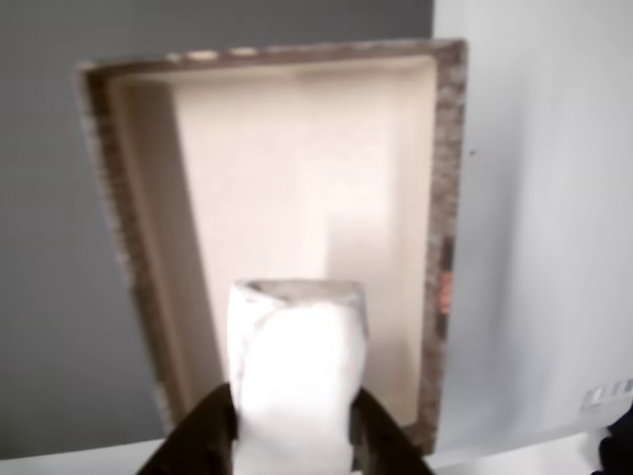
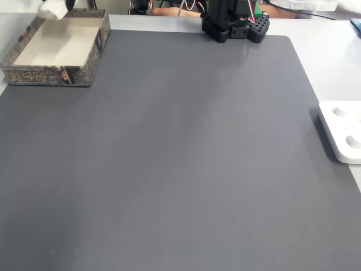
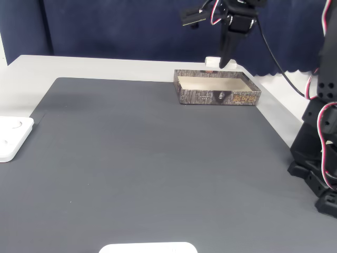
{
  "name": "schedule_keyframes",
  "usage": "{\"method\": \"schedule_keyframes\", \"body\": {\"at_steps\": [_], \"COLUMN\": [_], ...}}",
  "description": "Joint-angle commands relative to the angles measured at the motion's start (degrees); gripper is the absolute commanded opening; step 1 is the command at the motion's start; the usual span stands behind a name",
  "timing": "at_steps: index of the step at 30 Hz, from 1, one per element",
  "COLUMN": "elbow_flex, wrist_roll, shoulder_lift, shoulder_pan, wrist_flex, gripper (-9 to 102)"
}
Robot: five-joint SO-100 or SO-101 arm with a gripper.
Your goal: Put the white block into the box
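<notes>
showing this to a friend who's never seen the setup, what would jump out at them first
The claw holding the white block right over the open box draws the eye first; in a fixed view the block hangs above the box's far edge. Next is the big dark grey mat across the table, with a white rounded device at its right edge.

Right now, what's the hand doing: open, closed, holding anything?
Hand: closed on the white block, held above the box.
</notes>
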Motion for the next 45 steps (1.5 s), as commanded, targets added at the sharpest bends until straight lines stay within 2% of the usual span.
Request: {"method": "schedule_keyframes", "body": {"at_steps": [1,22,45], "elbow_flex": [-6.33,-13.36,-13.62], "wrist_roll": [1.76,4.31,2.72], "shoulder_lift": [-0.79,-14.68,-16.00], "shoulder_pan": [0.26,-1.32,-0.18], "wrist_flex": [-0.53,-0.26,-0.44], "gripper": [-2,-2,-1]}}
